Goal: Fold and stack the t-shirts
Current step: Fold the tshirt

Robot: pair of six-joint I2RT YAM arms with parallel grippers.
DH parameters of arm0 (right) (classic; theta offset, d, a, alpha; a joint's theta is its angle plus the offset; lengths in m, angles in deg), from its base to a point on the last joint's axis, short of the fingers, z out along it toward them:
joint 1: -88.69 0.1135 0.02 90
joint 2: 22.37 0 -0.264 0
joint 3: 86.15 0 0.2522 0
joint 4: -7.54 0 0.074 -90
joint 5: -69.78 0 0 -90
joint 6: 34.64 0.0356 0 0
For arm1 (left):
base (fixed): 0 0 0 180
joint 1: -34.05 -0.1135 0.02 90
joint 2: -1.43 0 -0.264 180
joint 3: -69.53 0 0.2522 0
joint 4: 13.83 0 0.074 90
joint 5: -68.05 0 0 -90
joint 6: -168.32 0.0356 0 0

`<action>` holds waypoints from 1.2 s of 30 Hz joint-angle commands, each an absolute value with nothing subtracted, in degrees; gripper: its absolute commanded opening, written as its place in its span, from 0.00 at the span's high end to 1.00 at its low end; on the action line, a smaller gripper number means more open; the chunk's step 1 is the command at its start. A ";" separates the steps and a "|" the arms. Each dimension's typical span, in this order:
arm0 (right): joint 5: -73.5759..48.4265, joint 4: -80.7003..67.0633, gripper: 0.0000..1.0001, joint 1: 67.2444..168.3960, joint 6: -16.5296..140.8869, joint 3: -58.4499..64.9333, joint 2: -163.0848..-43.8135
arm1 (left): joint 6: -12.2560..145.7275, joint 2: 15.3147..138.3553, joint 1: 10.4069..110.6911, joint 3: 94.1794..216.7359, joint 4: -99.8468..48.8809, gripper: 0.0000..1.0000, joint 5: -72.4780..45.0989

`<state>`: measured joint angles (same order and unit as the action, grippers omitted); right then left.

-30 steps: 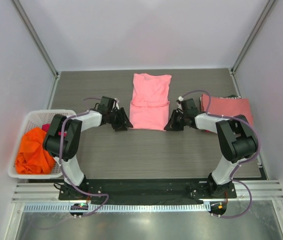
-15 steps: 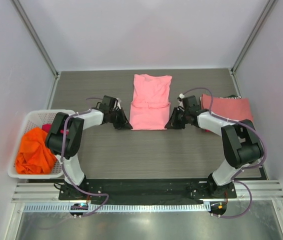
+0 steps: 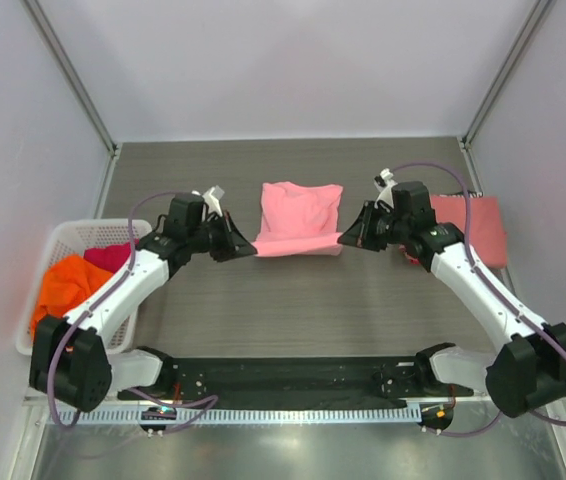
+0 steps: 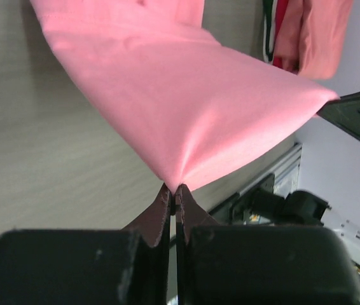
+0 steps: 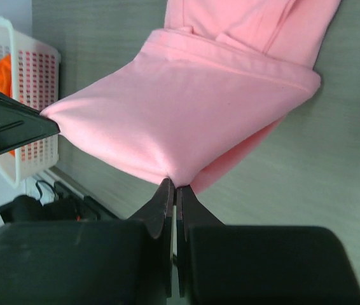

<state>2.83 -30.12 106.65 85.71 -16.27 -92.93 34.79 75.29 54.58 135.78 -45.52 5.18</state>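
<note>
Far left on the desk (image 3: 293,310), a white basket (image 3: 73,236) holds an orange shirt (image 3: 63,295) and a magenta shirt (image 3: 111,257). The left jaws are clamped on one near corner of the light pink shirt (image 3: 298,212) at mid-desk. The right jaws pinch the other corner, and that edge is lifted taut between them. A salmon shirt (image 3: 475,225) lies flat at far right.

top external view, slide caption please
Left gripper and right gripper hold near corners of the light pink cotton t-shirt above the grey table.
</note>
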 commanded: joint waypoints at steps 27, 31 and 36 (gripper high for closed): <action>-10.54 -37.79 0.99 105.13 83.05 -2.09 -103.39 | 31.73 85.76 54.36 149.00 -50.09 1.00 3.36; -10.11 -35.41 0.99 103.11 84.10 3.62 -111.47 | 31.21 95.00 52.16 156.30 -48.60 1.00 4.50; -7.48 -33.83 0.99 101.26 85.60 13.47 -124.74 | 27.96 106.00 50.14 164.22 -44.29 1.00 8.45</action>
